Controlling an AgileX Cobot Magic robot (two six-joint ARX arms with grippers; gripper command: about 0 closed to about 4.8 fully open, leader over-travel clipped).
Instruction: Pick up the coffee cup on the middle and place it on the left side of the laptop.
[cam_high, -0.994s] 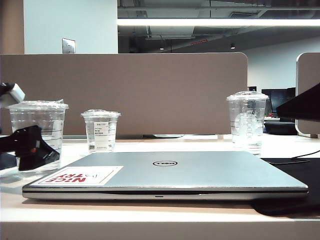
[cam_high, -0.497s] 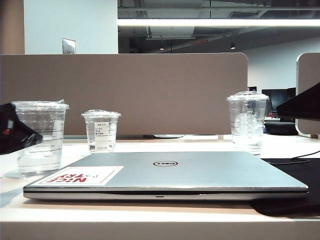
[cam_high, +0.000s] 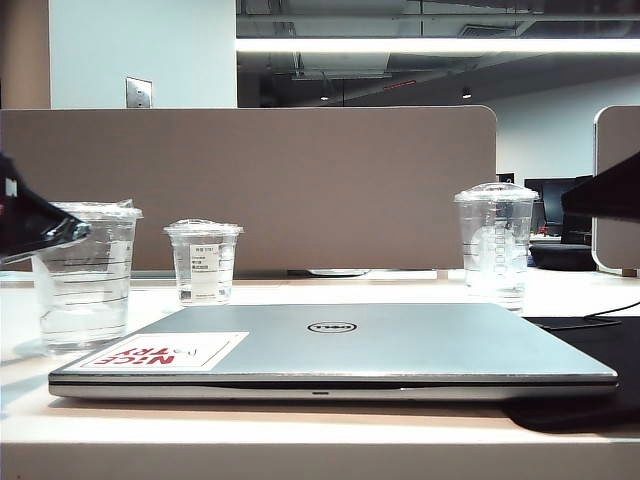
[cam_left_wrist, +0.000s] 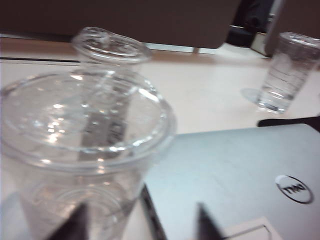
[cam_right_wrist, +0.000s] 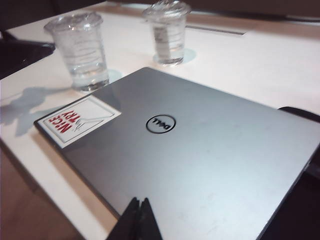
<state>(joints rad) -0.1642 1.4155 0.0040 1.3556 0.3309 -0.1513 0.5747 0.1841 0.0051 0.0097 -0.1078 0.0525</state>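
The coffee cup (cam_high: 86, 276), clear with a flat lid and dark lines, stands on the table just left of the laptop (cam_high: 400, 345). My left gripper (cam_high: 55, 230) hovers at the cup's lid height on its left side, open and holding nothing. In the left wrist view the cup (cam_left_wrist: 85, 145) fills the near field below the camera; the gripper (cam_left_wrist: 140, 225) has one tip over the cup and the other over the laptop (cam_left_wrist: 235, 170). My right gripper (cam_right_wrist: 139, 204) is shut and empty above the laptop's (cam_right_wrist: 200, 150) edge, far from the cup (cam_right_wrist: 80, 50).
A smaller clear cup (cam_high: 203, 262) with a white label stands behind the laptop's left part. A taller dome-lidded cup (cam_high: 494, 245) is at the back right. A black mat (cam_high: 590, 360) lies under the laptop's right end. A brown partition (cam_high: 300, 180) closes the back.
My left gripper has risen from beside the cup's lower body to lid height and drawn back to the left. The cup stays standing on the table.
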